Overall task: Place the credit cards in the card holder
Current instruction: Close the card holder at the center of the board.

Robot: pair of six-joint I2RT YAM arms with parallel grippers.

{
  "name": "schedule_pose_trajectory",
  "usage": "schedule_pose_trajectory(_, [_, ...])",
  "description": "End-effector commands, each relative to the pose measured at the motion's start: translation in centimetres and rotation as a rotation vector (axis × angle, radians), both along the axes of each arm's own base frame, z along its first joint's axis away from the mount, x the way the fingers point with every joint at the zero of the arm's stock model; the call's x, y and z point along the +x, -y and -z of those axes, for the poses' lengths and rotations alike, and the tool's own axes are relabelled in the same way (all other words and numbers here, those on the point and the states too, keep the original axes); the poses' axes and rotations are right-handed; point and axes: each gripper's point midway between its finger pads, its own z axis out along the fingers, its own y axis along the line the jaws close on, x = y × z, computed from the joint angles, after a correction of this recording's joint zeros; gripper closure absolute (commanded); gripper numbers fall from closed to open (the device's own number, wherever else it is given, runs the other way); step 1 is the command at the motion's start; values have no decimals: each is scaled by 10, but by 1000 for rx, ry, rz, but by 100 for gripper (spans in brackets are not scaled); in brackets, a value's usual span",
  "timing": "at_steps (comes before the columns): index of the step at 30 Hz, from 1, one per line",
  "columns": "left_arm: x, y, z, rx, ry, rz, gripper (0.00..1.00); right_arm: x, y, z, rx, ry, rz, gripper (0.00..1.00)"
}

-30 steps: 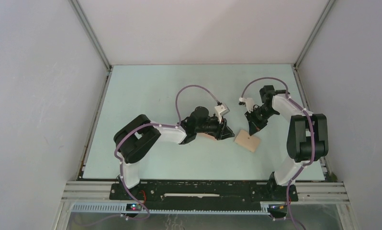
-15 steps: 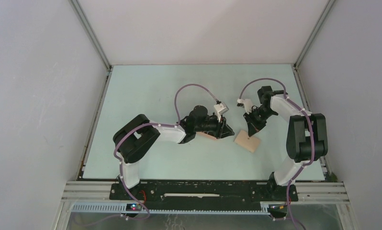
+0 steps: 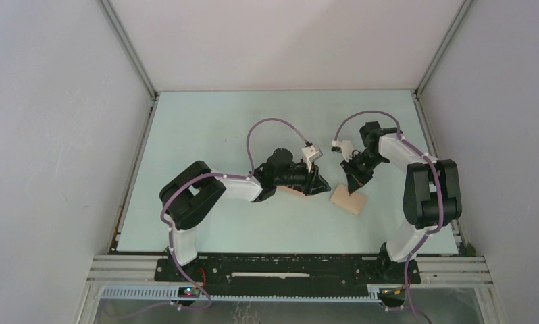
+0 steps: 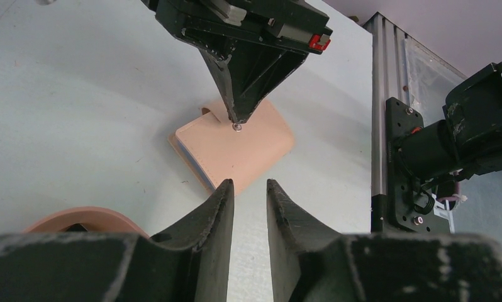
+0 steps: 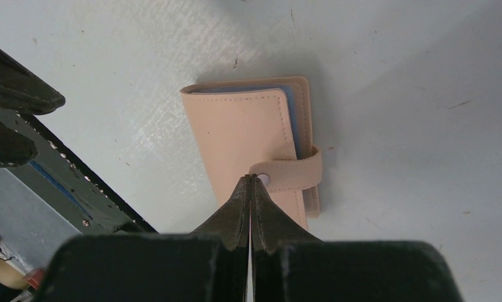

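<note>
**A:** How was the right arm (image 3: 429, 192) posed?

**B:** It rose from its base at the near right, folded at the elbow, and bent back inward. Its wrist tipped steeply down over the card holder (image 3: 348, 200).

**A:** And the right fingers (image 5: 236, 214)?

**B:** They were pressed together with no gap between them. Their joined tip sat on the snap stud (image 5: 263, 180) of the holder's strap, and they pinched nothing.

**A:** Where was the holder?

**B:** It lay flat and folded on the bench (image 3: 206, 135), right of centre, with the strap wrapped over one side. A blue edge (image 5: 292, 107) showed between its covers, but I couldn't tell whether that was a card.

**A:** What about the left arm (image 3: 233, 187)?

**B:** Its elbow was folded near the left side, and its forearm stretched low across the bench toward the middle. Its wrist pointed at the holder.

**A:** Were the left fingers (image 4: 214, 214) holding anything?

**B:** No. They were a little spread, with a narrow slot of bare bench between them. They stood near the holder without touching it. A peach tray (image 4: 78, 217) lay just beside them, partly hidden under the wrist.
</note>
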Motion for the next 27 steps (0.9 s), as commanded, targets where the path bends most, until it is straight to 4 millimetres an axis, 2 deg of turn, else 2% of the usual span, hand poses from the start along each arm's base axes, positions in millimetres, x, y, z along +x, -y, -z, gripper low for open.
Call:
schedule_pose_trajectory(1, [-2, -3, -18, -41, 49, 18, 70, -11, 0, -1, -2, -30, -5, 100])
schedule_pose_trajectory(27, [-1, -3, -17, -41, 47, 24, 72, -21, 1, 14, -40, -94, -19, 100])
